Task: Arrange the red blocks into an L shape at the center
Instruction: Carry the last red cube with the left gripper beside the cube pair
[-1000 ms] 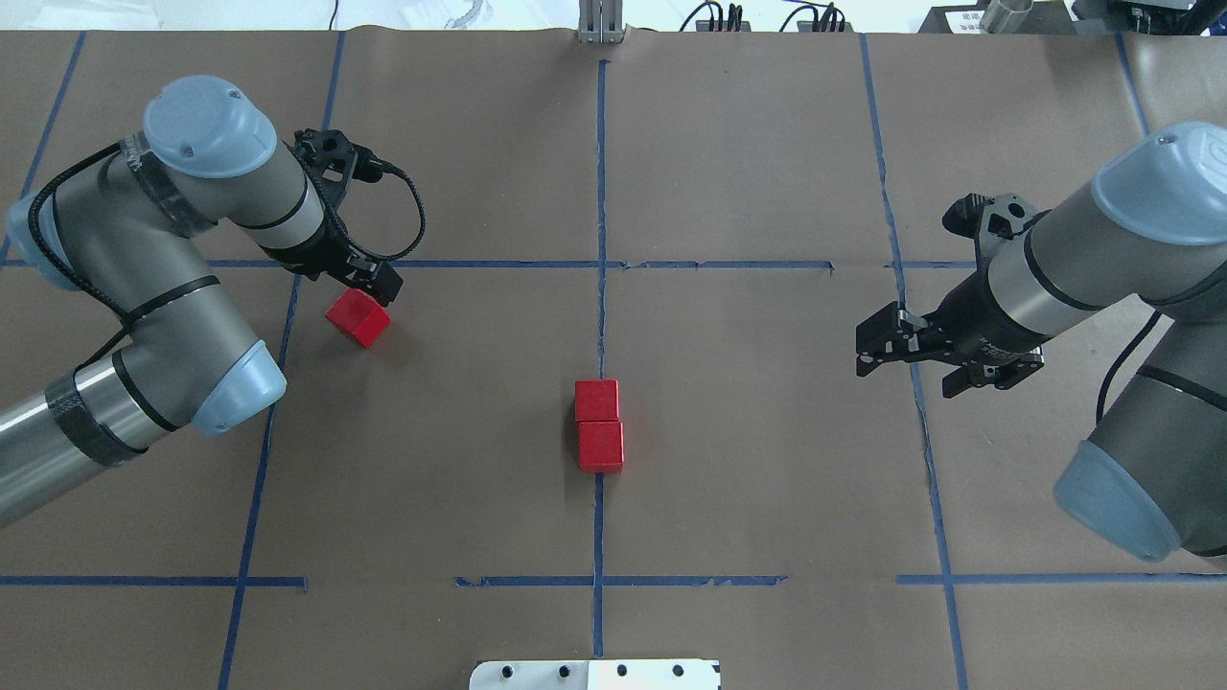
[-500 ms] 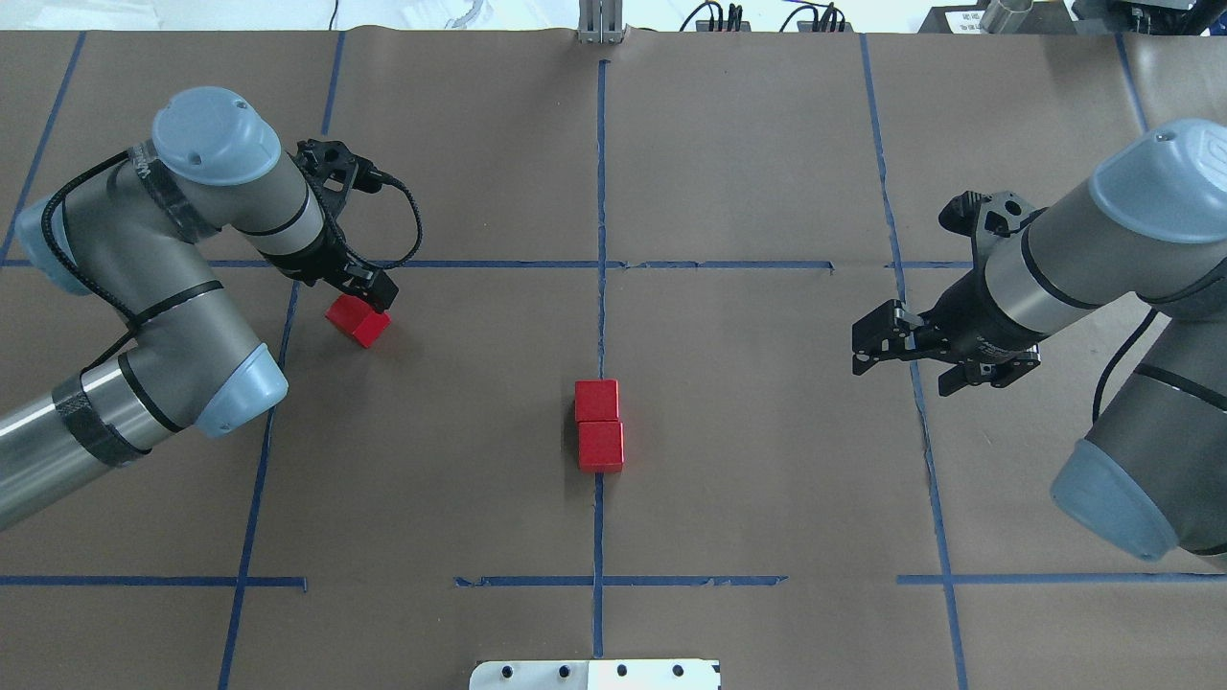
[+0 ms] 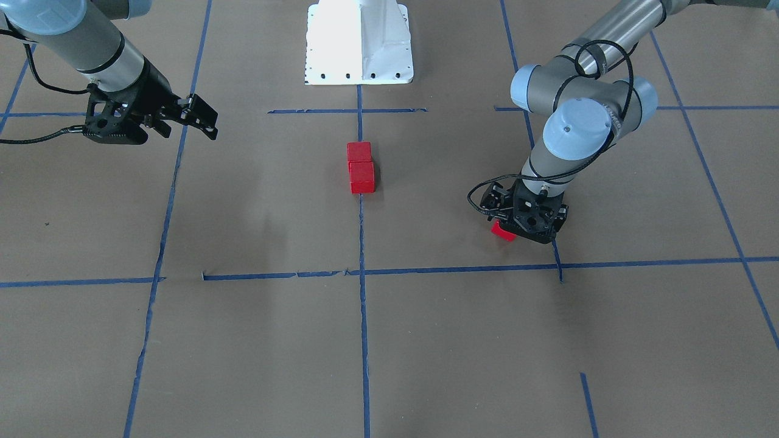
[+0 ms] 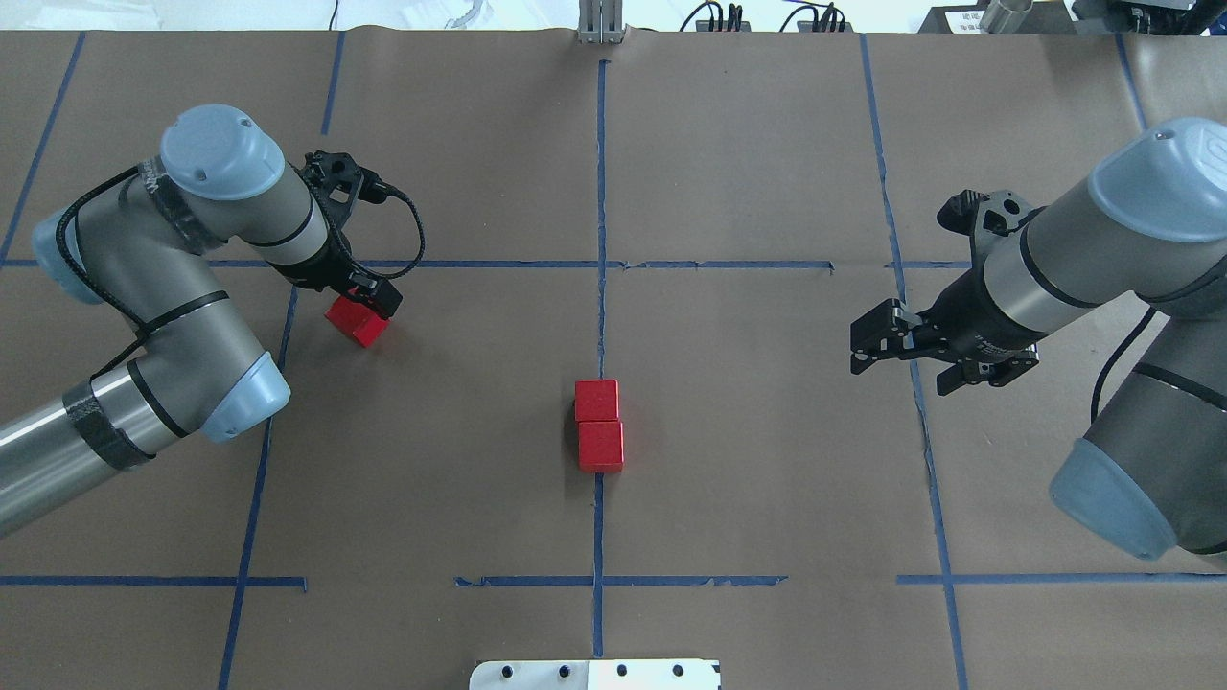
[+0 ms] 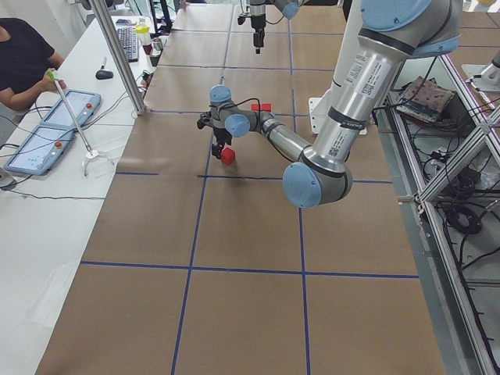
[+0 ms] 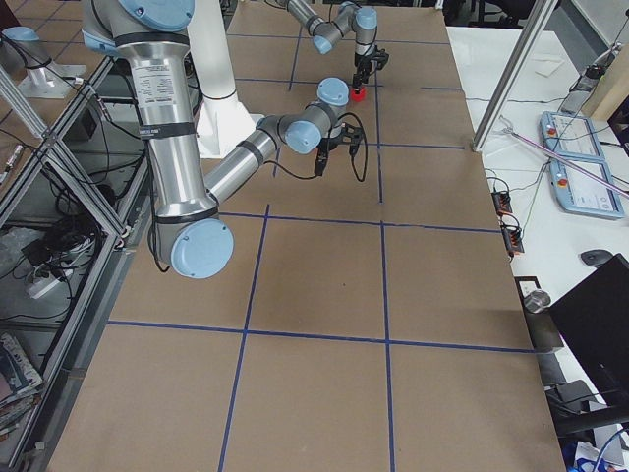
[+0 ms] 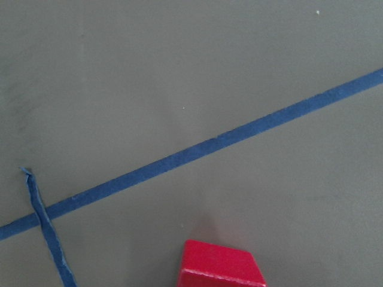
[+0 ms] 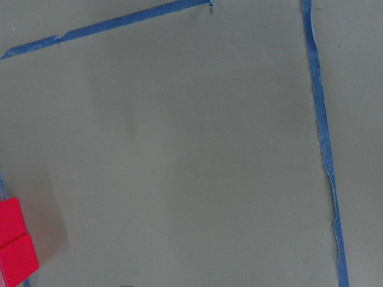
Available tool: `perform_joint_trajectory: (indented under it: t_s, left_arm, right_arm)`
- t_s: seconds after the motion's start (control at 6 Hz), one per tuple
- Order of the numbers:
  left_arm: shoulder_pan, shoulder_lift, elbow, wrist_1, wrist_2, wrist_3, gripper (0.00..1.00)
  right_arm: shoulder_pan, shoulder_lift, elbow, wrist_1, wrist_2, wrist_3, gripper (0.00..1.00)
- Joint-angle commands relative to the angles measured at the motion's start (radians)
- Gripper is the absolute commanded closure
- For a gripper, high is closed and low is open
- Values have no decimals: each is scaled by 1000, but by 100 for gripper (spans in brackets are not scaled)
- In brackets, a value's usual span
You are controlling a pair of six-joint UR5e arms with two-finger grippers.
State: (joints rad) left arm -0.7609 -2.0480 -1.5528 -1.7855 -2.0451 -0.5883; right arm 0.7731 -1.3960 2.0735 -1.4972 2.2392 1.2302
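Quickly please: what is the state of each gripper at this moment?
Left gripper: low over the lone red block; open, not gripping it.
Right gripper: open, holding nothing.

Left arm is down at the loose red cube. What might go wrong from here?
1. The left gripper covers only the far edge of the loose bright red cube. Whether it will grip squarely cannot be told, so the cube may twist or slip.
2. That cube lies skewed to the blue tape lines, while the touching pair of red cubes sits square, so the L might end crooked.
3. Setting it beside the pair could nudge them apart.
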Motion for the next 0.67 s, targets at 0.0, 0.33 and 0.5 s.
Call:
perform_joint_trajectory:
  t_s: [0.0,0.33,0.5]
  left_arm:
    - [21,2,10,-3,2,1,0]
    - [37,3,10,-3,2,2,0]
    - [37,3,10,-5,2,2,19]
  right_arm:
    - [0,2,-1,0,0,0,0]
    - [-2,2,-4,0,0,0,0]
    - [-2,2,-3,0,0,0,0]
